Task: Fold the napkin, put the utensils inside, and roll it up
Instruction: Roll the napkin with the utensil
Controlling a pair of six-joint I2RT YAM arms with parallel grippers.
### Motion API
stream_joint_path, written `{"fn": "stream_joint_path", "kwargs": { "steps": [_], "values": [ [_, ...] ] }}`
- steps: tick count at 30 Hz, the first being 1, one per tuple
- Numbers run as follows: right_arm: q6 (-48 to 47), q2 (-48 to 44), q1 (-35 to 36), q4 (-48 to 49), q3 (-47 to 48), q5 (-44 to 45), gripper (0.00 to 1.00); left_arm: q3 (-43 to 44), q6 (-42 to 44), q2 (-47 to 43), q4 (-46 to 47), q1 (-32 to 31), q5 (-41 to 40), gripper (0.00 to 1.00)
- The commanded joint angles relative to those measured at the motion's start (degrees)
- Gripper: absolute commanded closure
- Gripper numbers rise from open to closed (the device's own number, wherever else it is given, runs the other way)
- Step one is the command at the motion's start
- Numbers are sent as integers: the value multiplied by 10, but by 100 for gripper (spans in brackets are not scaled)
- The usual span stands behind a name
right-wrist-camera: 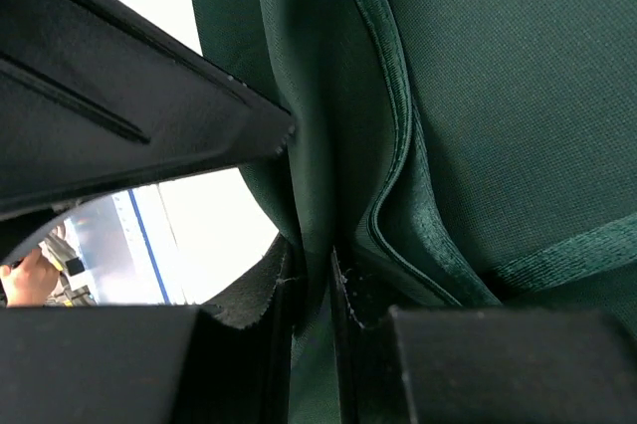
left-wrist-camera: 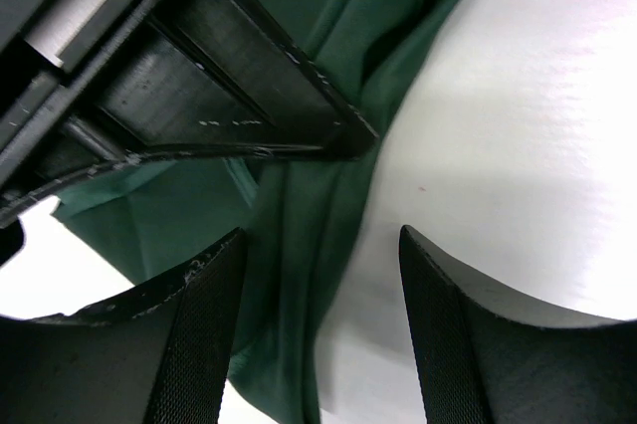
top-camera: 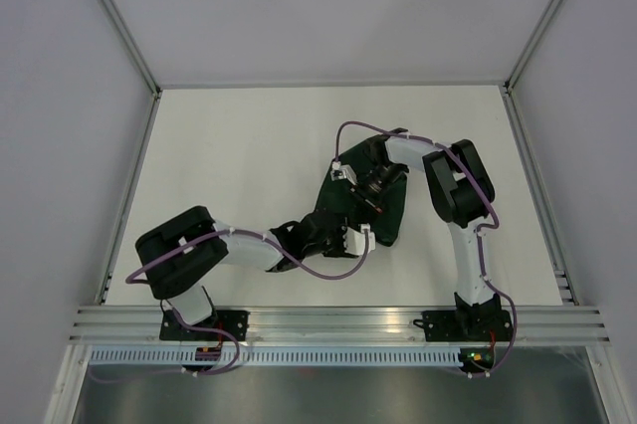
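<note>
The dark green napkin hangs bunched and lifted between my two grippers near the middle of the table. In the right wrist view my right gripper is shut on a vertical fold of the napkin, whose hemmed edge runs beside the jaws. In the left wrist view my left gripper stands open. A hanging fold of the napkin lies between its fingers, close to the left finger and apart from the right one. From above, the left gripper sits just to the left of the right gripper. The utensils are out of view.
The white table is framed by grey walls with metal posts at the back corners. An aluminium rail carrying both arm bases runs along the near edge. Purple cables loop around both arms.
</note>
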Motion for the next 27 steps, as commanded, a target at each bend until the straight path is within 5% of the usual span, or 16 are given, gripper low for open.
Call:
{"fn": "stream_joint_path", "kwargs": {
  "steps": [1, 12, 27],
  "values": [
    [-53, 36, -9, 42, -4, 89, 94, 21, 55, 19, 34, -4, -12, 32],
    [-57, 38, -12, 32, 4, 88, 94, 60, 78, 77, -32, -4, 17, 38],
    [-59, 41, -16, 19, 19, 83, 93, 179, 26, 134, -229, 1, 89, 98]
  ]
}}
